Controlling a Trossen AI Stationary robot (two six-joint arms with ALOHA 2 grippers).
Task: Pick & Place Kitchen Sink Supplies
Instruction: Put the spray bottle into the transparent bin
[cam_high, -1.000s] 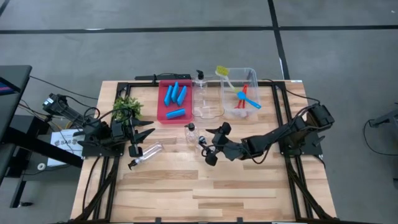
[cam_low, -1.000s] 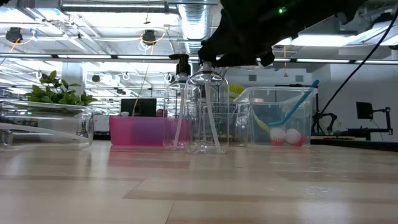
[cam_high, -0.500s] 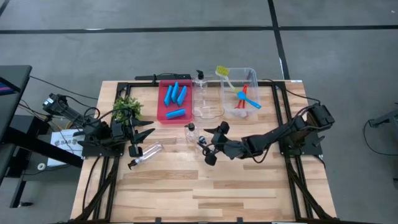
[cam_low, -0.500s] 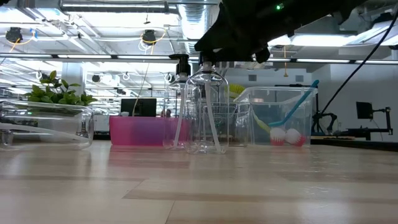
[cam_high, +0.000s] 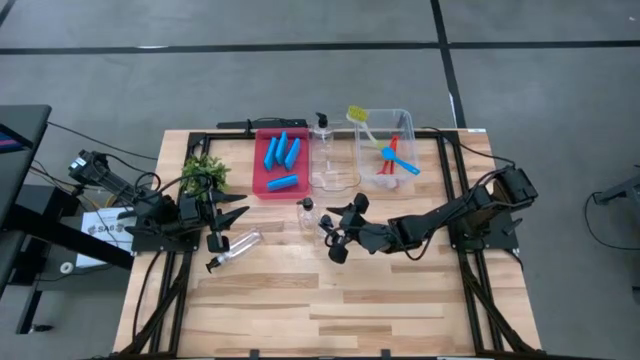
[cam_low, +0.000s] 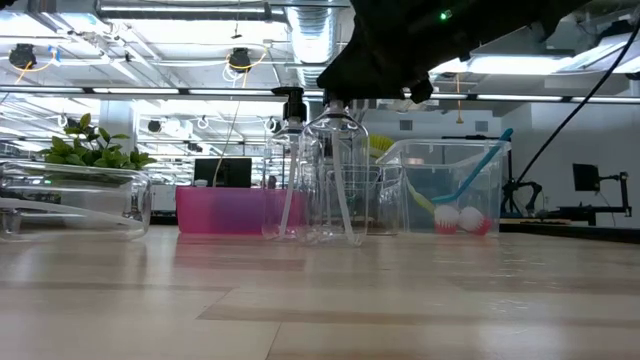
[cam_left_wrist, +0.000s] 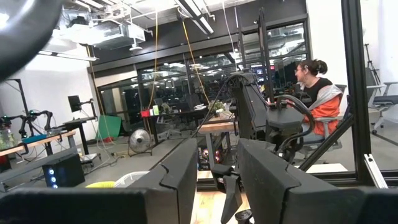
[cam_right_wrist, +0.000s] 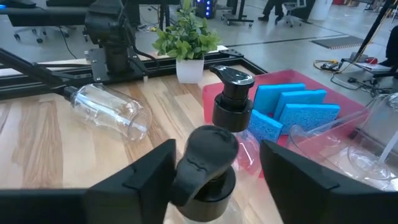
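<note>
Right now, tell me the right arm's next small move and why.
Probably close the right end effector on the nearer pump bottle. Its black pump top sits between the open fingers, not yet gripped. The left end effector waits near the plant.

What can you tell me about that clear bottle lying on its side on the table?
The lying bottle is small, clear and looks like empty plastic, with a black pump top. It rests flat on the bare wooden table, pump end toward the table's front, close to the waiting left gripper, which does not touch it.
</note>
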